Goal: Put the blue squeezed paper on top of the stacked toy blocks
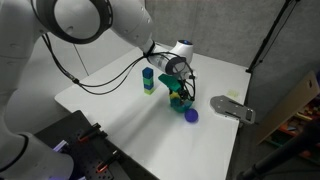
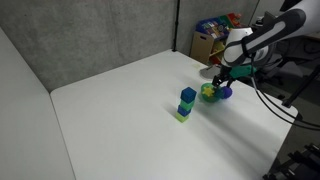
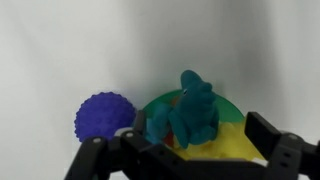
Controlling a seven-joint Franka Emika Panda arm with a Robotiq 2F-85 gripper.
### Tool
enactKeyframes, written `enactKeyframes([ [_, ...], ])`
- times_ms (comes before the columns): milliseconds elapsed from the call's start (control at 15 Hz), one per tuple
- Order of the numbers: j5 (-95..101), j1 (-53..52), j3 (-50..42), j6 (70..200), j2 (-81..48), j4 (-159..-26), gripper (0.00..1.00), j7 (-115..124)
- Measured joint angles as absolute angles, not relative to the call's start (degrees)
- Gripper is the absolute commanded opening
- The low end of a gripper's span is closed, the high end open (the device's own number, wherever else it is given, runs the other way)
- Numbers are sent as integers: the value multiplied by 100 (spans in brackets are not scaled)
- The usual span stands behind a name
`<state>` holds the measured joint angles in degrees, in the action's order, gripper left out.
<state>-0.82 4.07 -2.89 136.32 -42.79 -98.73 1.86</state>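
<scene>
**Pickup Not Yet Made, Stacking All Ahead**

Hangs low over the blue squeezed paper [image 3: 190, 112] with the claw [image 3: 186, 152] spread apart, one dark finger to each side in the wrist view, neither visibly touching the paper. Looks to be at the grasp stage, judging from that straddling pose. Finds the paper sitting in a green bowl [image 3: 232, 122] with yellow things in it, standing above its rim, with a blue-violet spiky ball [image 3: 103, 117] just beside the bowl on the white surface [image 1: 110, 120]. Shows the stacked toy blocks [image 2: 187, 103] upright in both exterior views, blue cube uppermost, near the bowl but apart from it, with nothing on top.

So far, then, nothing of the task completed. Left to do: close on the paper, lift it clear of the bowl, carry it across to the tower, set it on the blue cube and let go. Calls for a light release, probably, given squeezed paper apt to fall off a small cube top and a tower easy to topple with a nudge. Cannot tell the depth of the fingers' reach around the paper from the exterior views.
</scene>
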Motion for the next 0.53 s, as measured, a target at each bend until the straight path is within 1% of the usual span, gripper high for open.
enactKeyframes([
  [267, -82, 307, -303, 13632, -4512, -9690, 100, 360],
  [333, -81, 281, -320, 13631, -4561, -9654, 75, 410],
  [400, -78, 259, -339, 13627, -4606, -9616, 75, 449],
  [533, -73, 214, -387, 13617, -4687, -9560, 56, 512],
])
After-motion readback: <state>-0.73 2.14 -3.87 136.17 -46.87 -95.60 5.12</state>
